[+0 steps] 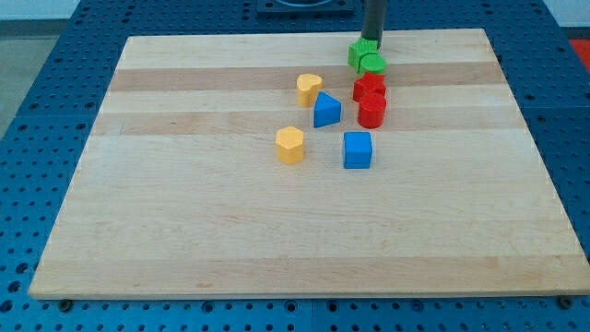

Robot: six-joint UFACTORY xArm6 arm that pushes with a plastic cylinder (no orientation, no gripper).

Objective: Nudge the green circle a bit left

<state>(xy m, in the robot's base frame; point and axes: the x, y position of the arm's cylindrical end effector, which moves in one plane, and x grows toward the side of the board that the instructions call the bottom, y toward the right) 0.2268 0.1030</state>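
The green circle [373,64] sits near the view's top, right of centre, on the wooden board [184,231]. A second green block [359,52] touches it on its upper left. My tip [371,40] is at the view's top, just above the two green blocks and touching or very near the second green block. Directly below the green circle are a red block [367,88] and a red cylinder [371,111].
A yellow block [310,88], a blue triangular block [325,111], a yellow block [290,145] and a blue cube [358,149] lie to the left of and below the red blocks. A blue pegboard [37,92] surrounds the board.
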